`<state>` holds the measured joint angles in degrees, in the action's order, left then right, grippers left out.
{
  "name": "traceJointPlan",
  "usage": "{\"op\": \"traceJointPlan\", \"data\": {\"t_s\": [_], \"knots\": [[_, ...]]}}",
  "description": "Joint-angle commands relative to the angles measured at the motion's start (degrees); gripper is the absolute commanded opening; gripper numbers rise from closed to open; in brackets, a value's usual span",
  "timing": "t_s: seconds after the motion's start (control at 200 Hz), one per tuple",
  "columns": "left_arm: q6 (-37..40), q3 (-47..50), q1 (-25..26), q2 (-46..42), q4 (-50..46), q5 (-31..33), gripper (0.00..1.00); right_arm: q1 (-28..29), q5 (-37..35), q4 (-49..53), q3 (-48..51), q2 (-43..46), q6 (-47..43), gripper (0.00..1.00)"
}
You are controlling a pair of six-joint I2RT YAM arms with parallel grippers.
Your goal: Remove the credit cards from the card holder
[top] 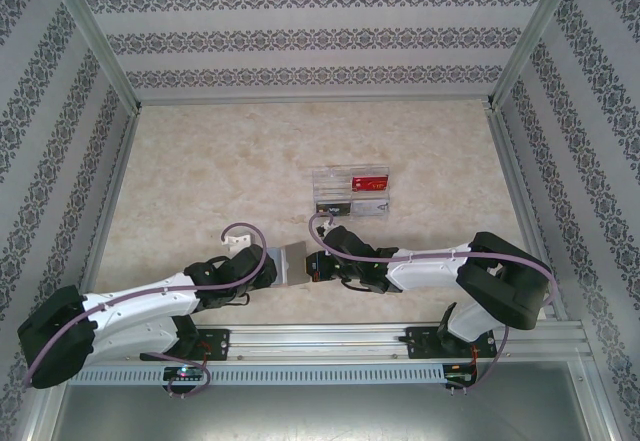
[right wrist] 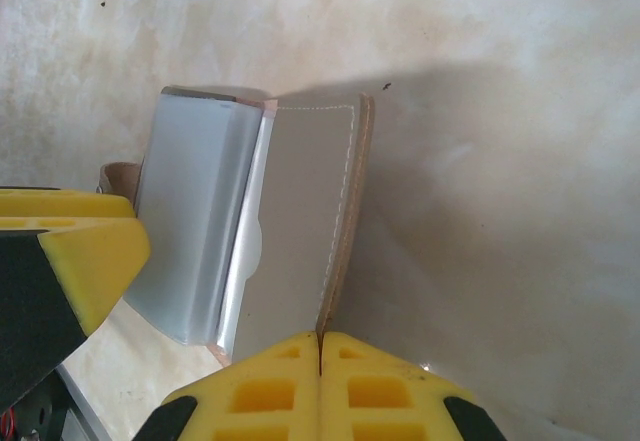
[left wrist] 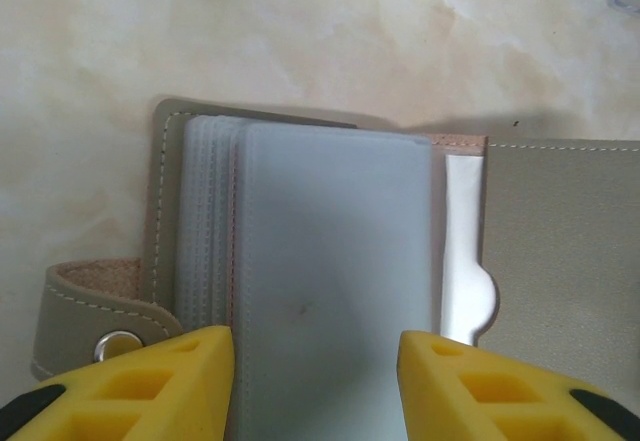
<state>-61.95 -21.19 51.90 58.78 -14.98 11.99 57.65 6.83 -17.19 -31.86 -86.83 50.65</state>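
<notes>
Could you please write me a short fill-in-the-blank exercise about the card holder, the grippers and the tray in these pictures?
1. The card holder is ___, not folded shut.
2. The right gripper is ___ on the edge of the holder's grey cover.
3. The left gripper straddles the holder's stack of translucent ___.
4. The card in the clear tray's far right compartment is ___.
Missing words: open; shut; sleeves; red.

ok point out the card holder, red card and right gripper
card holder [left wrist: 560, 251]: left wrist view, grey cover panel
red card [top: 370, 181]: top external view, middle
right gripper [right wrist: 320, 346]: right wrist view, between fingertips
</notes>
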Motion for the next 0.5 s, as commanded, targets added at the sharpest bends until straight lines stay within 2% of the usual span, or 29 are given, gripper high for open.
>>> {"op": "traceJointPlan", "data": {"t_s": [0.0, 0.15, 0.495], "knots": [[0.7, 1.3, -0.8, 0.5, 2.6, -1.1, 0.47, 0.6, -0.5, -0.8, -0.8, -0.7, -0.1, 0.0], [1.7, 2.3, -0.8, 0.8, 7.3, -3.7, 0.47, 0.6, -0.5, -0.8, -0.8, -0.8, 0.0, 0.0], [2.7, 1.7, -0.8, 2.4, 11.5, -6.8, 0.48, 0.6, -0.5, -0.9, -0.7, -0.7, -0.1, 0.0]]}}
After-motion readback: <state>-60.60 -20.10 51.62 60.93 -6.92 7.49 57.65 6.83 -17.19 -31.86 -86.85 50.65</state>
